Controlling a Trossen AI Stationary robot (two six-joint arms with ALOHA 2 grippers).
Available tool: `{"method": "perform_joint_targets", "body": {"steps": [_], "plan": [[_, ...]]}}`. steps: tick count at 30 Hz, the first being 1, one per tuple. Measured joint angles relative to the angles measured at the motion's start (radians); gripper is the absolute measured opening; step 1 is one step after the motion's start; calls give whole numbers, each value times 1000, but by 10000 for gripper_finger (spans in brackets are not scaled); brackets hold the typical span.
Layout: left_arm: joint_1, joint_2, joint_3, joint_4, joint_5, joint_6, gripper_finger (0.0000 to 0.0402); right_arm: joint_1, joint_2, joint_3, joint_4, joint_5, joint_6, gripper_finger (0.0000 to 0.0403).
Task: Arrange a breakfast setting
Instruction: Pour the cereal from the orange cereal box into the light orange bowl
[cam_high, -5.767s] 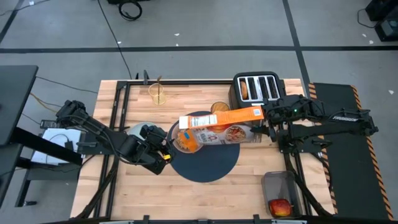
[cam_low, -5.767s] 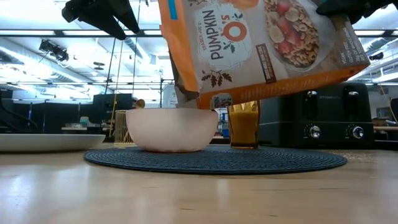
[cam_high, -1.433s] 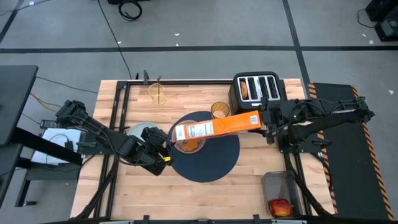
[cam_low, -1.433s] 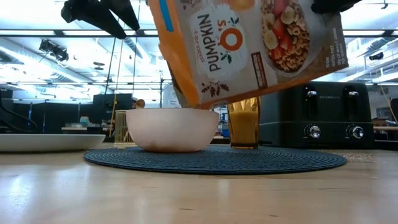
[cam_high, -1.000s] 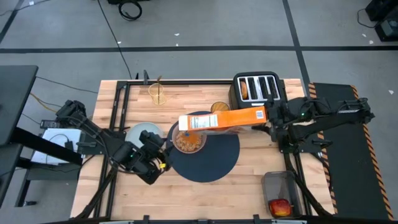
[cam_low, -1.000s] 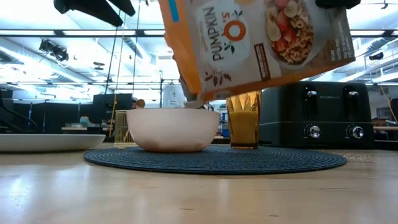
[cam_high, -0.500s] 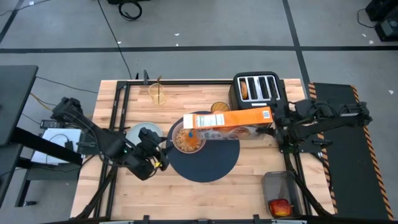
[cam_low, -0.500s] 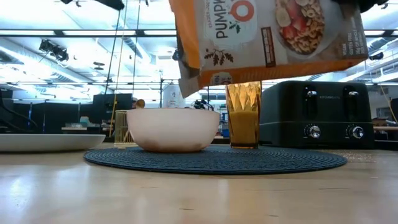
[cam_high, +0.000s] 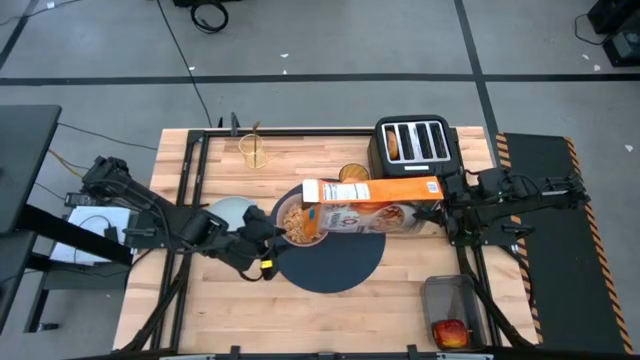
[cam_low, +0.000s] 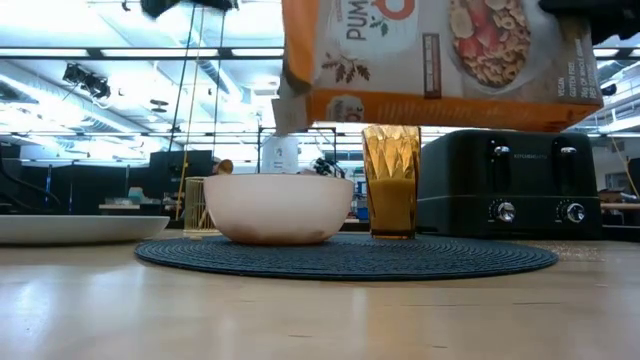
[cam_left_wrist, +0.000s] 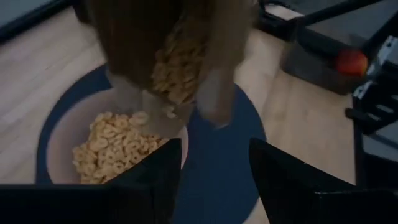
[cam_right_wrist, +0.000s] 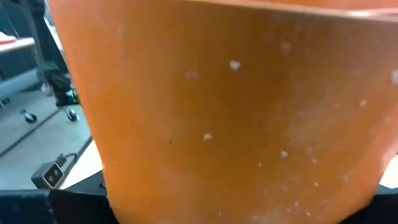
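Note:
A pink bowl (cam_high: 300, 222) holding cereal rings (cam_left_wrist: 109, 146) stands on the round dark-blue mat (cam_high: 335, 262). Above them hangs the orange cereal box (cam_high: 372, 202), lying level. Its open top end (cam_low: 292, 105) is over the bowl, and my right gripper (cam_high: 446, 203) is shut on its other end. My left gripper (cam_left_wrist: 214, 171) stands open just left of the bowl, high over the mat's edge, with nothing between its fingers. The amber tumbler (cam_high: 352, 175) stands on the mat's far edge. The pale-blue plate (cam_high: 226, 211) lies left of the mat. My right gripper holds the cereal box by its bottom end (cam_high: 432, 200), coming level from the table's right side. The box fills the wrist view and hides the fingers. It lies level on its long side, lifted clear above the bowl and mat.
The black toaster (cam_high: 415, 145) stands at the far right with something brown in one slot (cam_high: 394, 146). A small gold wire stand is at the far left. A red apple (cam_high: 450, 332) lies in a bin at the near right. Bare wood lies in front of the mat.
My right gripper has drawn back toward the table's right edge and tipped the cereal box from a downward pouring slant to level; the box's open end has risen clear of the bowl. My left gripper has swung from the mat's near-left side toward the bowl.

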Motion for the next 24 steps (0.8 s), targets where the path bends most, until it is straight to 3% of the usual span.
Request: {"method": "perform_joint_targets", "body": {"steps": [3, 6, 9, 12, 16, 24], "plan": [[-2, -35, -185, 166, -1, -41, 190, 0, -35, -29, 28, -4, 2, 292], [-14, -57, -414, 535, -23, -49, 185, 0, -55, -47, 36, -5, 9, 292], [-32, -44, -618, 910, -109, -37, 184, 0, -61, -68, 42, -5, 32, 292], [-32, 20, -756, 1227, -158, -38, 189, 0, -61, -88, 52, -4, 53, 292], [-31, 101, -803, 1481, -209, 58, 215, 0, -58, -104, 105, -2, 58, 292], [-21, 186, -785, 1653, -254, 213, 292, 0, -59, -146, 286, -1, 63, 292]]}}
